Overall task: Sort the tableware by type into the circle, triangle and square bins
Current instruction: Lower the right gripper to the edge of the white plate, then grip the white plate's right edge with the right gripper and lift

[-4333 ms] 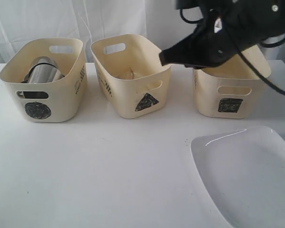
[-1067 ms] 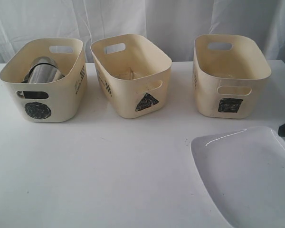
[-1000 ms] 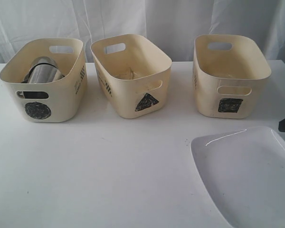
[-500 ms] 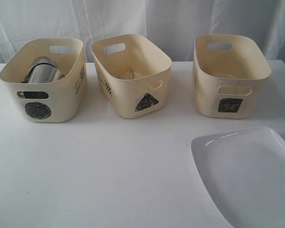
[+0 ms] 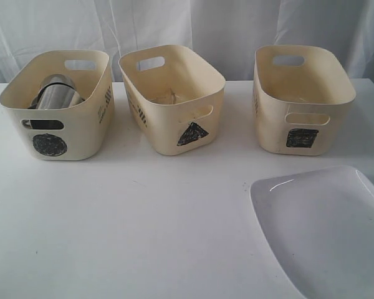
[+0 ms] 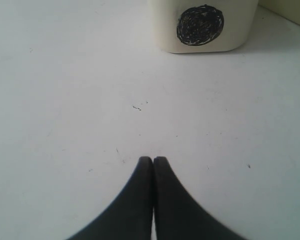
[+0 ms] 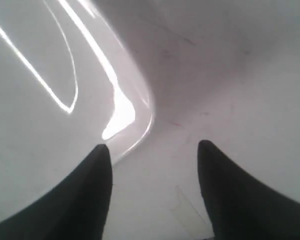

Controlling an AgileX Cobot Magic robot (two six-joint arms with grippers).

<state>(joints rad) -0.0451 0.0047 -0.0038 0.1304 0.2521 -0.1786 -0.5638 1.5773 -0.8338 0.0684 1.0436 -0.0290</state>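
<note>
The step in hand looks like picking up the large white rounded-square plate [image 5: 324, 230], which lies flat on the white table [image 5: 143, 218] at about 4 o'clock and runs off the picture's edge. The right gripper [image 7: 153, 145], out of the exterior view, hovers low over the plate's curved rim with its jaws half open and nothing in them. Next it probably has to straddle that thin rim, close and lift toward the cream tub marked with a black square [image 5: 274, 124] at 2 o'clock. The plate looks wider than the tub's mouth, so it may need tilting. The left gripper [image 6: 153, 159], pinched closed and empty, faces the cream tub marked with a black circle [image 6: 165, 30] at 10 o'clock. The table's middle lies bare.
</note>
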